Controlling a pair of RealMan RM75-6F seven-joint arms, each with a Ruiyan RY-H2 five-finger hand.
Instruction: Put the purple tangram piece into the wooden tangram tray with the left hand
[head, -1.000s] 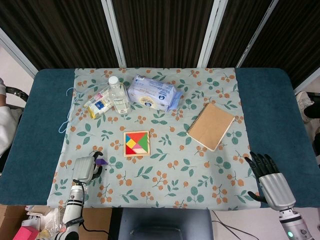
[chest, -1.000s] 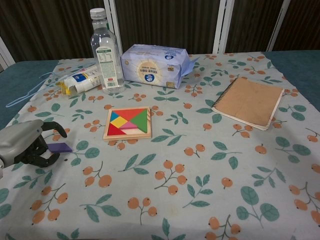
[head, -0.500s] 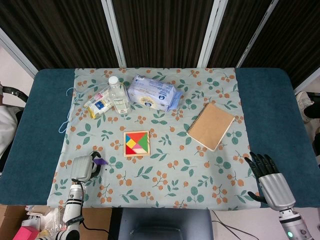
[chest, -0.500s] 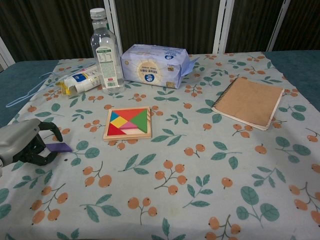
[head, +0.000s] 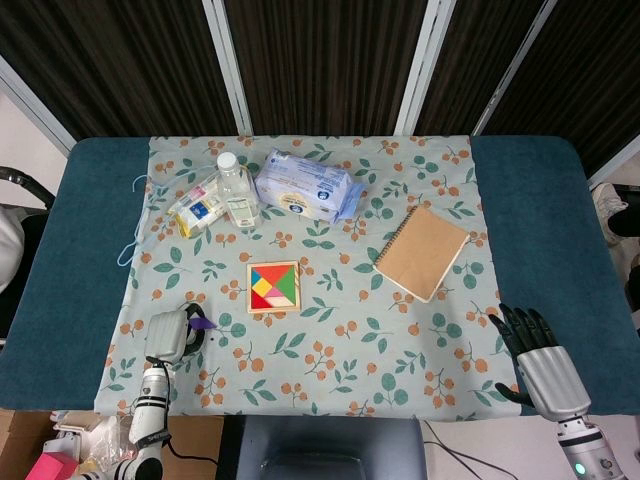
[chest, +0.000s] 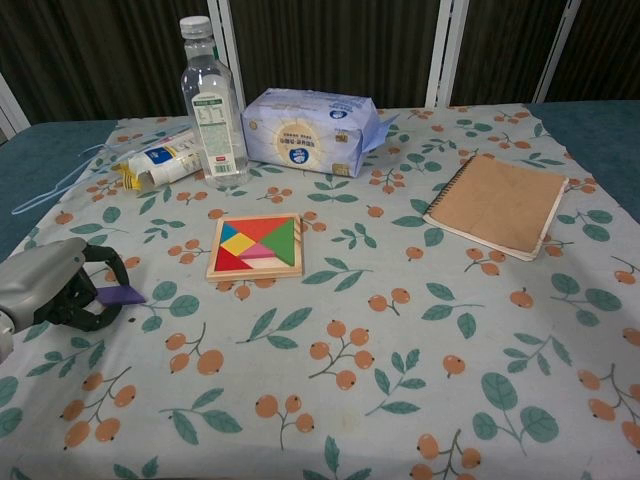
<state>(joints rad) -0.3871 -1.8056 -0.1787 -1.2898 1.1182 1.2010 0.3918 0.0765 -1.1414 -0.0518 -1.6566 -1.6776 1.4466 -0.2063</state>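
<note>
so your left hand (chest: 55, 290) is pinching the purple tangram piece (chest: 121, 294) at the lower left of the frame, well apart from the wooden tangram tray (chest: 256, 247) near the middle. your right hand (head: 540, 358) sits lower right, fingers spread, holding nothing.

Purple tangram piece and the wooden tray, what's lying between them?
Nothing but bare floral tablecloth lies between the purple tangram piece, at the left hand, and the wooden tangram tray; the chest view shows it plainly.
</note>
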